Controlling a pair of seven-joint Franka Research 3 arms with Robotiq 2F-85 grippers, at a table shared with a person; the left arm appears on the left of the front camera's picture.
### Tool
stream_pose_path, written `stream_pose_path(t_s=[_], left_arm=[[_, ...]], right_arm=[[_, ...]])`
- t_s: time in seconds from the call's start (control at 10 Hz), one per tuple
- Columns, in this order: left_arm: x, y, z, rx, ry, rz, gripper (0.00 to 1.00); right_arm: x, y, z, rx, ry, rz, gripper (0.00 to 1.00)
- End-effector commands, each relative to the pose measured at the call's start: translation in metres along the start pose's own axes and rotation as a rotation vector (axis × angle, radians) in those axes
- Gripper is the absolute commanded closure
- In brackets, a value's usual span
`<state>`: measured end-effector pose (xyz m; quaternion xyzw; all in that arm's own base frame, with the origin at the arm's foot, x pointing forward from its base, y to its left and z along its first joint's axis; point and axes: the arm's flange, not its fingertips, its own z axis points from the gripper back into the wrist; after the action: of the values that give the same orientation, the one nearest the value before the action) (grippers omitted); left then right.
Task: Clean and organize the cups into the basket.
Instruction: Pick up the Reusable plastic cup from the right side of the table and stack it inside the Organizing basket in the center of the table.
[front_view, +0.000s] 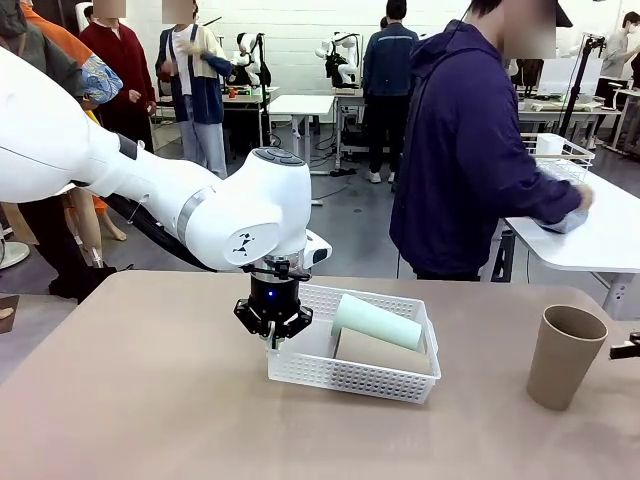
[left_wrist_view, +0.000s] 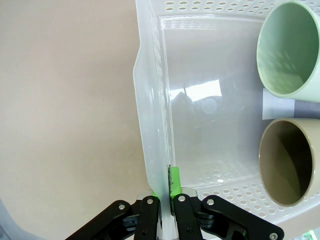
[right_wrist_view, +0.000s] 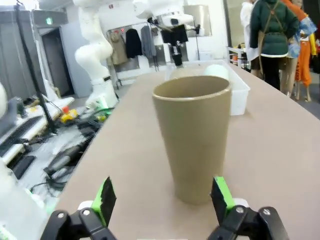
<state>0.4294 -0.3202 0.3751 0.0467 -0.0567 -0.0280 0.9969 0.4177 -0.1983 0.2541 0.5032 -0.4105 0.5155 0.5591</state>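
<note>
The white mesh basket (front_view: 350, 385) sits mid-table. Inside it lie two cups on their sides: a mint-green cup (front_view: 378, 322) and a kraft brown cup (front_view: 385, 352) nearer to me. My left gripper (front_view: 272, 340) points down at the basket's left end, shut on its side wall (left_wrist_view: 155, 125). In the left wrist view the left gripper (left_wrist_view: 166, 192) pinches the wall; the mint cup (left_wrist_view: 290, 50) and brown cup (left_wrist_view: 287, 162) show their open mouths. Another brown cup (front_view: 565, 357) stands upright at the right. My right gripper (right_wrist_view: 164, 192) is open, its fingers just short of that cup (right_wrist_view: 194, 135), not touching.
A person in a dark blue jacket (front_view: 470, 150) stands beyond the table's far edge, turned toward a white side table (front_view: 600, 240) with a wire basket (front_view: 560, 150). Bare tan tabletop (front_view: 140, 400) spreads left of the basket and between basket and upright cup.
</note>
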Motion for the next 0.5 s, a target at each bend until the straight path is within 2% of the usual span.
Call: stream_pose_path(t_s=[0.0,0.4], left_arm=[[0.000,0.000,0.001,-0.001,-0.003,-0.001,1.00],[0.000,0.000,0.001,-0.001,-0.003,-0.001,1.00]], right_arm=[[-0.008,-0.015,-0.017,-0.068,0.024,0.067,0.00],[-0.006,-0.033,-0.039,-0.059,0.028,0.086,0.00]])
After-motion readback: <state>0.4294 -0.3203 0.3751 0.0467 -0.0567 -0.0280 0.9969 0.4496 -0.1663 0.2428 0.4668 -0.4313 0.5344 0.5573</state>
